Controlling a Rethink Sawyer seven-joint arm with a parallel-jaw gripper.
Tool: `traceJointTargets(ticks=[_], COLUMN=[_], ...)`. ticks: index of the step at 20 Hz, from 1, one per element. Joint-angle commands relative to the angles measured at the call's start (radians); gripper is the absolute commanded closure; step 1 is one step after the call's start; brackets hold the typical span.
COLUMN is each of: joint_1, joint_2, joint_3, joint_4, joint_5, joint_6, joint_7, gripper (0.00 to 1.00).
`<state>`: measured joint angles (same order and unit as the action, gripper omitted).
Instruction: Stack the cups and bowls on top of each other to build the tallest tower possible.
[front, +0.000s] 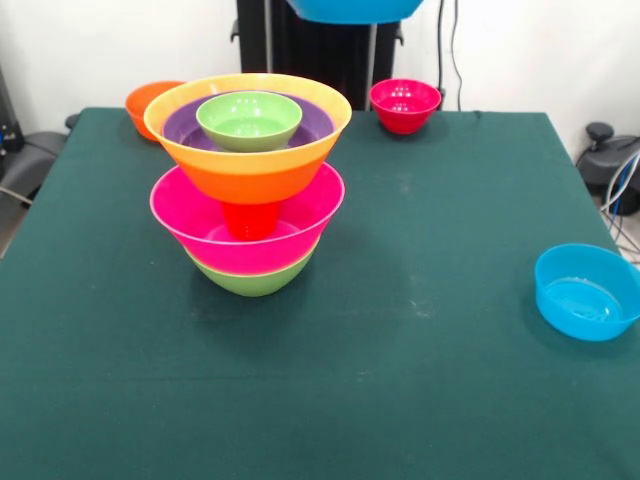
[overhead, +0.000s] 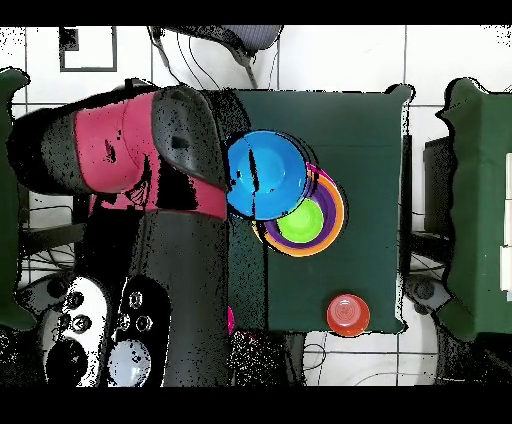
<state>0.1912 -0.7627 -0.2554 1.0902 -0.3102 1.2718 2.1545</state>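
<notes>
Tower (front: 250, 190) stands left of centre on the green bench (front: 420, 330). Bottom to top: medium green bowl (front: 252, 277), large pink bowl (front: 247, 232), red cup (front: 250, 218) upright inside the pink, large orange bowl (front: 250, 135) perched on the cup, purple bowl (front: 300, 125) nested in that, small green bowl (front: 249, 119) on top.

A blue bowl (front: 352, 9) hangs at the top edge of the front view; overhead it sits beside the tower, overlapping its rim, at the end of the red and black arm (overhead: 150, 160). Carried by the pincer, which is clamped on the bowl.

Loose on the bench: a second blue bowl (front: 587, 291) near the right edge, small red bowl (front: 404, 104) and small orange bowl (front: 150, 100) at the far side.

Handling judgement: glossy thin plastic, so light, stiff and slippery. Best hold is a pinch across the rim wall, one finger inside and one outside. The wide orange bowl rides on the narrow cup alone, so the upper half looks tippy; any addition should be lowered centred and released gently.
</notes>
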Motion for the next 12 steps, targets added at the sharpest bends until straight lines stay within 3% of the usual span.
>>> traceJointTargets(ticks=[1, 12], joint_1=[-0.004, -0.011], joint_2=[0.039, 0.063], joint_3=[0.028, 0.02], joint_4=[0.114, 0.1], joint_5=[-0.073, -0.076], joint_6=[-0.068, -0.093], joint_7=[-0.004, -0.024], gripper=[1.0, 1.0])
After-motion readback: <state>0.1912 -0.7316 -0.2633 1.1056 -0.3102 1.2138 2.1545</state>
